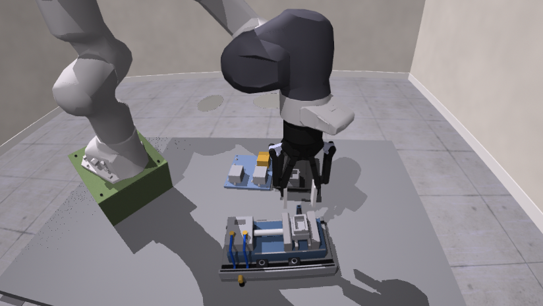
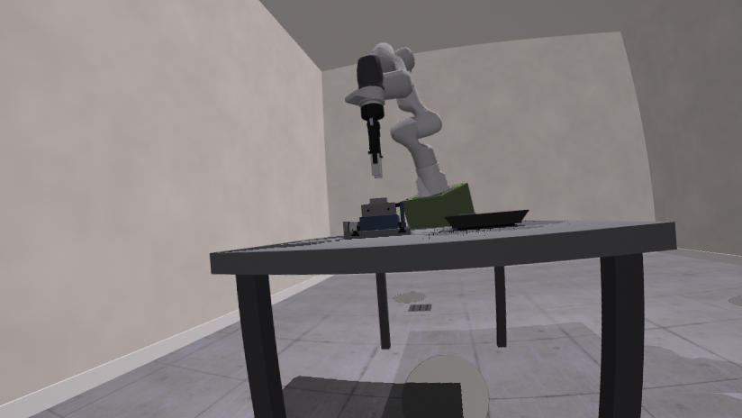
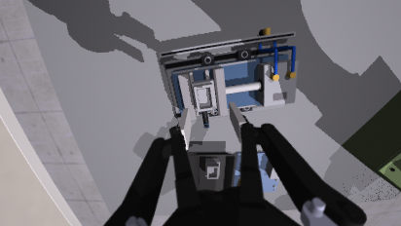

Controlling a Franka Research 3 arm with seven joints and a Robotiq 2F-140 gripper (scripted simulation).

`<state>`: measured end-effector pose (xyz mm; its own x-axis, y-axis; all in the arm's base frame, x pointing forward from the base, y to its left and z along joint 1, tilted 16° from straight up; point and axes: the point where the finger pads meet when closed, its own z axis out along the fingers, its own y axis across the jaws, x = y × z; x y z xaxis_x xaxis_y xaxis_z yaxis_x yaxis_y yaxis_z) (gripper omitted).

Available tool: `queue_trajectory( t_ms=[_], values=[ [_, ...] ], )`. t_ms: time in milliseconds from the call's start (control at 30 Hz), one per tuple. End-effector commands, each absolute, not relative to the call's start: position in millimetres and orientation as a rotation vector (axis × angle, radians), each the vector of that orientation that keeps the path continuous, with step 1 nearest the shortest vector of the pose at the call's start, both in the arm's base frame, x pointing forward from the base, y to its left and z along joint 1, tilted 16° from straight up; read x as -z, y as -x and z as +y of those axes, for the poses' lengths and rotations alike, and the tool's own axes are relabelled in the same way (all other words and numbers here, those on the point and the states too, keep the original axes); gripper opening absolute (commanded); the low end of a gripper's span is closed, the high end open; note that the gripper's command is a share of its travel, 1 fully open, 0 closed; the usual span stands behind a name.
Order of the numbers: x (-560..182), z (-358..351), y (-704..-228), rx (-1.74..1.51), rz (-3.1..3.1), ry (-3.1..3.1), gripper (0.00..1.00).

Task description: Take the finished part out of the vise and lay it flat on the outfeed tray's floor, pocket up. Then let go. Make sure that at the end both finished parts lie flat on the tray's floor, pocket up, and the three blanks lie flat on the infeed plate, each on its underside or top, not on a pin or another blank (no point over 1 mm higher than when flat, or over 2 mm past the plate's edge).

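The finished part (image 1: 299, 224) is a light grey block with a rectangular pocket facing up. It sits clamped between the jaws of the blue and grey vise (image 1: 277, 243) near the table's front. In the wrist view the part (image 3: 204, 95) lies just ahead of my fingertips. My gripper (image 1: 299, 199) hangs straight down a short way above the part, a little behind it. Its fingers stand partly open with nothing between them. The outfeed tray (image 2: 488, 218) is a shallow black tray on the table, behind the vise, beside the blue plate.
A blue plate (image 1: 248, 173) with grey blocks and an orange block lies behind the vise, under my wrist. The arm's green pedestal (image 1: 121, 182) stands at the left. Blue hoses (image 1: 237, 248) run at the vise's left end.
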<state>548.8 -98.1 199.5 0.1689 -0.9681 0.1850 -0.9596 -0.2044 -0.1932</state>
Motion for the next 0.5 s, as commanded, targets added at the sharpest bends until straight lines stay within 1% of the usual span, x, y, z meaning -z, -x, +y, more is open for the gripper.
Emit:
queue_trajectory(
  t_ms=[0, 467],
  values=[
    [-200.8, -99.2, -549.7, 0.424, 1.952, 2.383, 0.4],
    [-198.0, -99.6, -550.6, 0.426, 1.949, 2.377, 0.4]
  ],
)
